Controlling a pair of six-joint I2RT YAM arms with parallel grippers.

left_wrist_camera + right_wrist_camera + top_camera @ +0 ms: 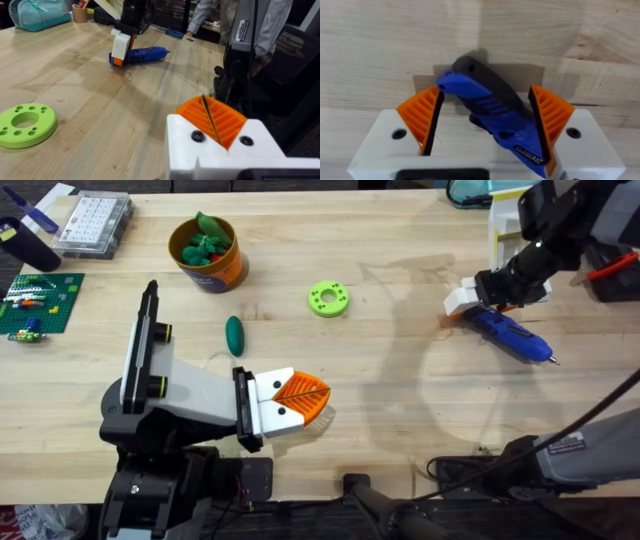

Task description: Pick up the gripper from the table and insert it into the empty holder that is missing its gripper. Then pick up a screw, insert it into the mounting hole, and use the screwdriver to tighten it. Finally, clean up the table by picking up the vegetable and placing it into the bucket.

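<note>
On the desk [400, 380], we see our right pincer [485, 120] spread around the screwdriver [512, 334]; our left pincer [216, 125] sits closed.

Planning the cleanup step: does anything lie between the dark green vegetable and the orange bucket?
Nothing visible does. The vegetable lies on bare table just below the bucket in the overhead view; the green ring sits off to the side.

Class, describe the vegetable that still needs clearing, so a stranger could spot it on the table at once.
Find the orange bucket of green toys at the table's far left. Just nearer lies the vegetable, alone on bare wood: dark green, smooth, oval, unlike the lime ring with holes.
</note>
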